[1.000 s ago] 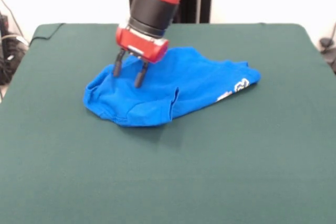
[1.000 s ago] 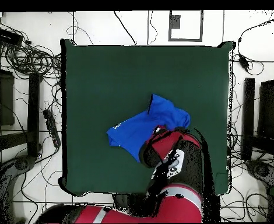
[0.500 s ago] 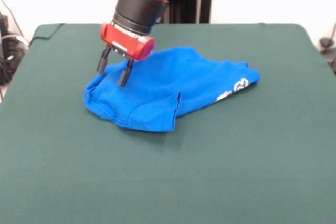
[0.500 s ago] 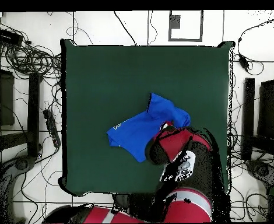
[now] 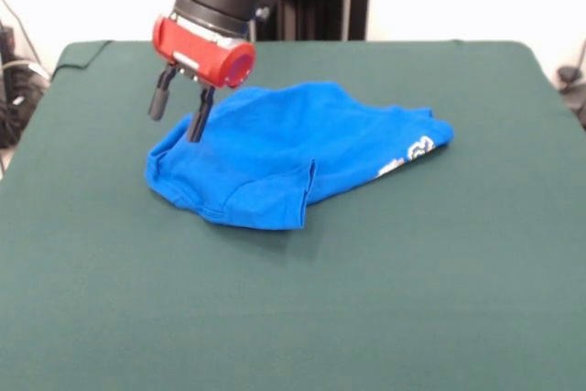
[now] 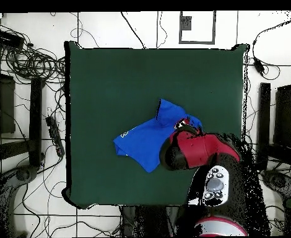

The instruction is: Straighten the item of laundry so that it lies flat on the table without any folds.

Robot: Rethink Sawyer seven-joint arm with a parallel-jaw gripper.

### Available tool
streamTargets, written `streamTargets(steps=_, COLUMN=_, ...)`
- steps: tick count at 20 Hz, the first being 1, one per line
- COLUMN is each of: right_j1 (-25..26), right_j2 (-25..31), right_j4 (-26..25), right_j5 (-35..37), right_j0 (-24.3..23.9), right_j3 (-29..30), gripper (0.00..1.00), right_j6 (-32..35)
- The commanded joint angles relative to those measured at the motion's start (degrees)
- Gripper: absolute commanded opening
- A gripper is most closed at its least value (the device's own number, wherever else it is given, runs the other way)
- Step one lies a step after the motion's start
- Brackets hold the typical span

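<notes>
The shirt (image 5: 293,155) lies bunched a little left of the middle of the front view on the table (image 5: 385,299), folded over itself with a sleeve flap turned down at its lower edge and only a scrap of white emblem showing at its right tip. The gripper (image 5: 177,114) hangs at the upper left of the frame just above the shirt's left edge, its two dark fingers (image 5: 199,118) parted with nothing between them. The step in hand looks like lining up a fresh grasp: the next move would call for lowering onto that left edge, pinching one layer and drawing it outward. The cloth is soft, thin and limp with rounded creases; the table cover is matte, felt-like and dark green
</notes>
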Motion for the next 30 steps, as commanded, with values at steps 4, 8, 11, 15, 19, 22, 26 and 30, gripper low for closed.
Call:
streamTargets(steps=4, right_j1=-4.3, right_j2=18.6, right_j4=6.4, right_j5=10.0, right_j0=-3.5, right_j3=4.6, gripper=1.0, right_j6=-6.9)
streamTargets(steps=8, right_j1=-3.8, right_j2=19.5, right_j4=7.4, right_j5=11.5, right_j0=-2.1, right_j3=3.5, gripper=1.0, right_j6=-5.7)
streamTargets(steps=11, right_j1=-2.9, right_j2=17.3, right_j4=8.0, right_j5=12.7, right_j0=1.0, right_j3=1.8, gripper=1.0, right_j6=-2.6)
streamTargets(steps=15, right_j1=-1.0, right_j2=14.3, right_j4=8.5, right_j5=14.3, right_j0=4.6, right_j3=-0.5, gripper=1.0, right_j6=0.1)
streamTargets(steps=19, right_j1=1.4, right_j2=13.9, right_j4=10.2, right_j5=14.8, right_j0=6.4, right_j3=-1.6, gripper=1.0, right_j6=1.9)
streamTargets(steps=22, right_j1=2.7, right_j2=14.0, right_j4=11.1, right_j5=14.1, right_j0=6.6, right_j3=-1.7, gripper=1.0, right_j6=2.2)
streamTargets(steps=26, right_j1=4.3, right_j2=13.2, right_j4=11.6, right_j5=12.6, right_j0=7.0, right_j3=-2.0, gripper=1.0, right_j6=2.1)
streamTargets(steps=30, right_j1=5.9, right_j2=10.8, right_j4=10.4, right_j5=12.9, right_j0=8.0, right_j3=-3.9, gripper=1.0, right_j6=1.9)
